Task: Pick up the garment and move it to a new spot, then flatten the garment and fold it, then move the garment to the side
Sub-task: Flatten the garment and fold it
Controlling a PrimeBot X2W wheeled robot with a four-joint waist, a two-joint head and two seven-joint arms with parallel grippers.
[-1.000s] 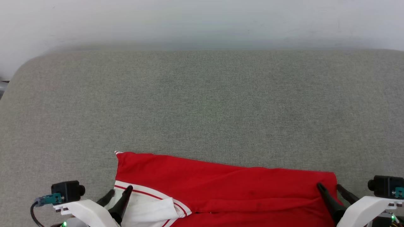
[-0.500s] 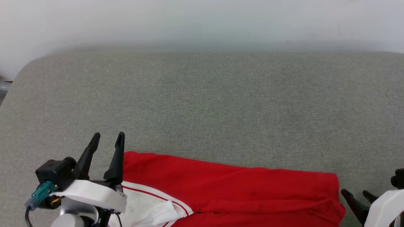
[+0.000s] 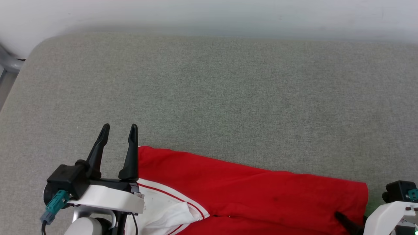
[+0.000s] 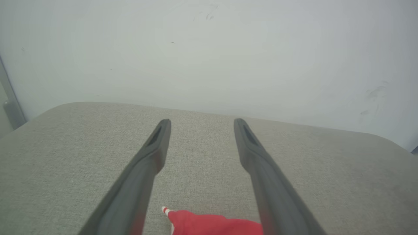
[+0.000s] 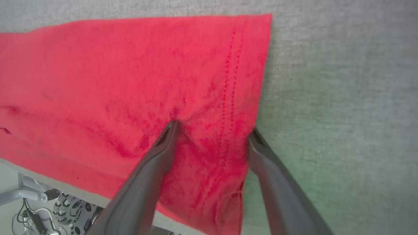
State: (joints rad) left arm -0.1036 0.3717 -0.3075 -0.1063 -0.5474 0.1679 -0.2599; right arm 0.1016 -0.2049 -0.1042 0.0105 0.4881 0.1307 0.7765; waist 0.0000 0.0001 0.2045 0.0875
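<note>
The garment lies folded along the near edge of the grey padded table, a red band with a white, red-striped sleeve at its left end. My left gripper hangs open and empty above the garment's far-left corner, its fingers pointing toward the wall. My right gripper is open at the garment's right end. One finger rests on the red cloth and the other sits at the stitched hem. In the head view the right gripper is low at the garment's right end.
A white wall runs behind the table. A grey metal frame stands past the table's rounded left corner. Below the table's near edge, cables and grey hardware show in the right wrist view. Bare grey surface stretches beyond the garment.
My left gripper has lifted off the white sleeve and now points over the garment's far-left corner. The right gripper has drawn back toward the near edge. The head camera has shifted.
</note>
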